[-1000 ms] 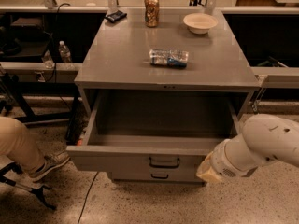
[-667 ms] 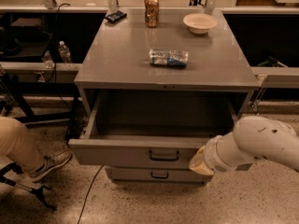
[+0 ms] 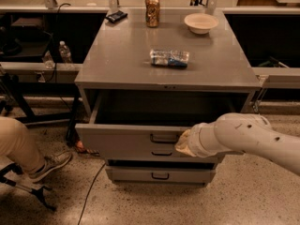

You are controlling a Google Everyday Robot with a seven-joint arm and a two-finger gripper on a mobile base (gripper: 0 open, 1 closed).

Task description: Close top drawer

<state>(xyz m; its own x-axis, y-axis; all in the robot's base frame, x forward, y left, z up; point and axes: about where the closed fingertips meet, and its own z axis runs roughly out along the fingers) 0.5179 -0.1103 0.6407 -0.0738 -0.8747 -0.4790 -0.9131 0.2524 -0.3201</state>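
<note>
The top drawer [image 3: 122, 139] of the grey metal cabinet [image 3: 122, 55] stands partly open. Its dark, empty inside shows under the cabinet top. Its flat grey front carries a black loop handle [image 3: 164, 138] at the centre. My white arm [image 3: 248, 137] reaches in from the right. My gripper [image 3: 182, 143] is at the drawer front, just right of the handle, and seems to press against the panel. The wrist hides most of it.
On the cabinet top lie a silver and blue can on its side, another can [image 3: 152, 5], a white bowl [image 3: 200, 22] and a black object [image 3: 116, 16]. A lower drawer [image 3: 160, 175] sits beneath. A person's leg and shoe [image 3: 33, 156] are at the left. A cable [image 3: 91, 191] runs on the floor.
The top drawer has slid inward, so less of its inside shows. My arm has moved left along the drawer front, toward the handle.
</note>
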